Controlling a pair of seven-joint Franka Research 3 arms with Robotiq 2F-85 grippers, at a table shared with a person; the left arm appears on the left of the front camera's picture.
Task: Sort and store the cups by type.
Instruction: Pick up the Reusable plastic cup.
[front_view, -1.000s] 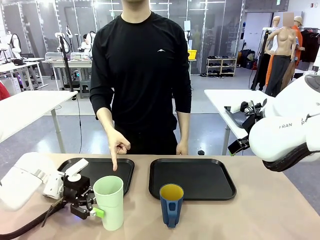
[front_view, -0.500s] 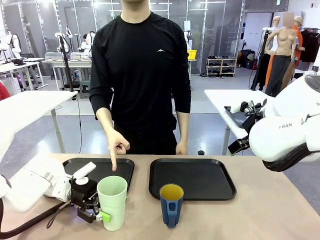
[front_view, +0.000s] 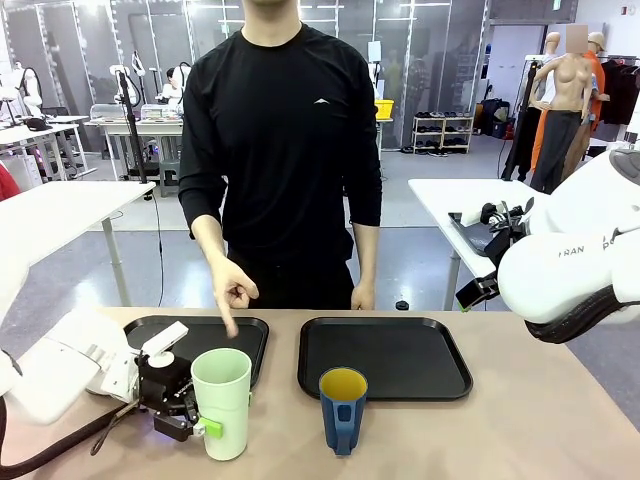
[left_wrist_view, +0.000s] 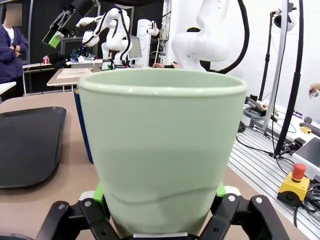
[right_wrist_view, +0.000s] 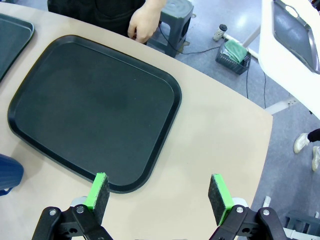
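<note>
The tall mint-green tumbler (front_view: 222, 400) stands upright near the table's front, left of centre. My left gripper (front_view: 193, 420) is shut on its lower half from the left; in the left wrist view the tumbler (left_wrist_view: 160, 150) sits between the green pads (left_wrist_view: 99, 192). To the tumbler's right stands the dark blue mug (front_view: 343, 410), yellow inside, its handle toward the camera. Slivers of the mug show behind the tumbler (left_wrist_view: 82, 130) and at the left edge of the right wrist view (right_wrist_view: 7, 175). High above the table's right side, my right gripper (right_wrist_view: 160, 192) is open and holds nothing.
Two black trays lie side by side at the far side: the left tray (front_view: 255, 340) behind the tumbler, the right tray (front_view: 385, 355) behind the mug. The person's hand (front_view: 232, 293) hangs over the left tray, forefinger down; the other hand (front_view: 364, 297) rests at the far edge.
My left gripper has moved slightly right and shut on the tumbler. The person's pointing hand has lifted a little and its finger has curled back. The right arm has not moved.
</note>
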